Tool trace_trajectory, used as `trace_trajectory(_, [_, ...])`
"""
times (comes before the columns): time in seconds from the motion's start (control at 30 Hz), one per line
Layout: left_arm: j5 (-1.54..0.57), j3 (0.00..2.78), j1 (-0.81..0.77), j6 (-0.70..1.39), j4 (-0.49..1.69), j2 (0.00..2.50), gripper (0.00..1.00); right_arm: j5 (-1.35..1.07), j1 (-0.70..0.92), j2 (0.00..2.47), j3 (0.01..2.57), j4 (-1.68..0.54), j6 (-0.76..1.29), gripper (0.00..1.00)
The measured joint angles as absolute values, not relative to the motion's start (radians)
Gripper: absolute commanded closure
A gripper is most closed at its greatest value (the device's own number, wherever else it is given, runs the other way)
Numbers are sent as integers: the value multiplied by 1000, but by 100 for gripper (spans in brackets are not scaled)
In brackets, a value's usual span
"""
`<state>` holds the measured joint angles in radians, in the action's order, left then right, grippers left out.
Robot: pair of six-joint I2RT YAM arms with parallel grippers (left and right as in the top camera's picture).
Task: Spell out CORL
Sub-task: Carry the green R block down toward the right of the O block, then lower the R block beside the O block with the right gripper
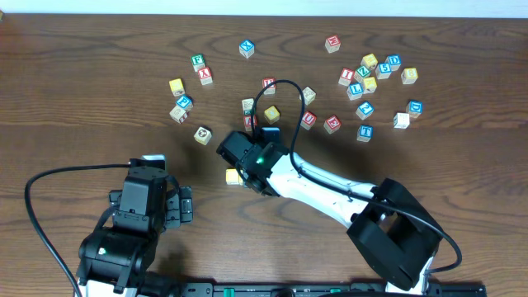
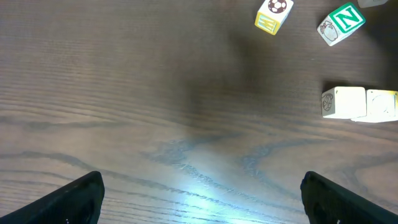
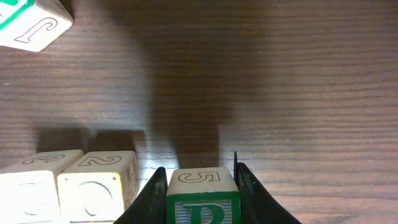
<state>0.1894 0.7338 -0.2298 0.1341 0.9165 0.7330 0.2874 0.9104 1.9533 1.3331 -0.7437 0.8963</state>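
Cube with green R (image 3: 203,202) pinched in right claw (image 3: 200,177)
two yellow cubes (image 3: 96,186) just beside it, lower left; left claw (image 2: 202,196) spread wide

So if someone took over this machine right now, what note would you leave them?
Left claw: open, empty, over bare table.
Right claw: shut on the green-lettered cube, beside the two pale cubes that stand in a row.
Done: two cubes placed side by side; the third is at its spot, not yet released.
Left: release it, then fetch the L from the scattered cubes at the far side; I cannot pick it out from here.
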Motion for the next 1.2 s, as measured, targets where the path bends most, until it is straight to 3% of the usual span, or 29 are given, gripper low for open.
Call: trace_trajectory(1.2, [189, 734, -230, 134, 916, 733, 1, 287, 915, 1973, 1332, -670, 910, 93])
